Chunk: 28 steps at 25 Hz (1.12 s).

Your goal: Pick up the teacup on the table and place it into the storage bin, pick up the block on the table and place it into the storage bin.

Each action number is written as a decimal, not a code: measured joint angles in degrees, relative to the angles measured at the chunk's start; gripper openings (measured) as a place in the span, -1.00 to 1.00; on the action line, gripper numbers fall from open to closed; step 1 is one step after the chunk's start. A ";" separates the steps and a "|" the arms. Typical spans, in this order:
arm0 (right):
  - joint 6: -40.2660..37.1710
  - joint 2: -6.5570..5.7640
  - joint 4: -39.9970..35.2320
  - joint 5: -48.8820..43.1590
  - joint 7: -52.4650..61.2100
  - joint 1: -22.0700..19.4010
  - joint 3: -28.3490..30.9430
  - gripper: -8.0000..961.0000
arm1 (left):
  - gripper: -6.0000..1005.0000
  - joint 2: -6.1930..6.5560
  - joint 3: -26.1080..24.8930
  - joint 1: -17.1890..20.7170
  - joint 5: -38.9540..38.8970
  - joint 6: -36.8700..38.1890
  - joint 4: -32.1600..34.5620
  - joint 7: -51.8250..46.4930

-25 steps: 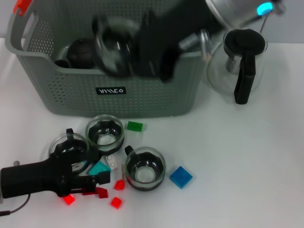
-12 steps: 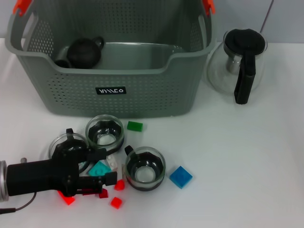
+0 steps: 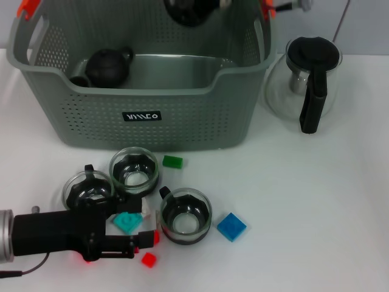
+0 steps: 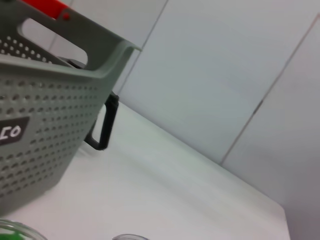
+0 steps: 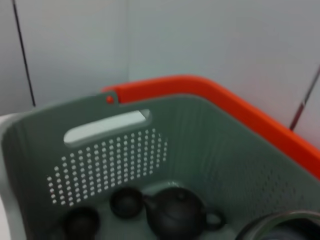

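— How many cups are out on the table?

— Three clear glass teacups with black inner holders: one [image 3: 88, 190] just behind the left gripper [image 3: 135, 226], partly covered by its upper jaw; one [image 3: 134, 170] further beyond that jaw; one [image 3: 185, 215] just past the jaw tips.

— And the jaws?

— Spread apart, lying low over the table. One small teal plastic block [image 3: 127, 220] shows between them (whether either jaw touches it, I cannot tell).

— Other blocks?

— One red block [image 3: 152, 237] below the lower jaw's tip, one more red block [image 3: 149, 260] just outside that jaw, one pale translucent block [image 3: 146, 210] beside the teal one, one flat blue square block [image 3: 231, 226] beyond the nearest teacup, and one green block [image 3: 172, 162] well beyond the upper jaw, close to the basket.

— The basket?

— One large grey perforated plastic storage basket [image 3: 182, 115], far ahead of the left jaws. Inside are one round black teapot [image 3: 109, 66] and two small dark cups [image 5: 126, 201] [image 5: 80, 222].

— The other arm?

— The right gripper [image 3: 200, 7] is high over the basket's far side; its jaws are nearly closed, holding a teacup. One glass pitcher with a black handle [image 3: 307, 79] stands beside the basket.
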 joint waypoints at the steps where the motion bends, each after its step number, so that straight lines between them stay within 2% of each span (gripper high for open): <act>1: 0.98 0.28 0.94 0.04 -0.25 -0.17 0.00 -0.86 | 0.80 0.00 0.21 -0.03 0.00 0.01 0.00 0.03; 7: 4.92 1.19 5.06 0.02 -0.41 -0.72 -0.01 -0.86 | 0.80 -0.08 1.10 -0.35 0.00 -0.03 0.20 0.65; 28: 6.90 0.86 7.70 -0.31 0.61 -2.30 -0.52 -0.82 | 0.80 -0.52 1.22 -0.45 0.00 -0.59 0.41 0.86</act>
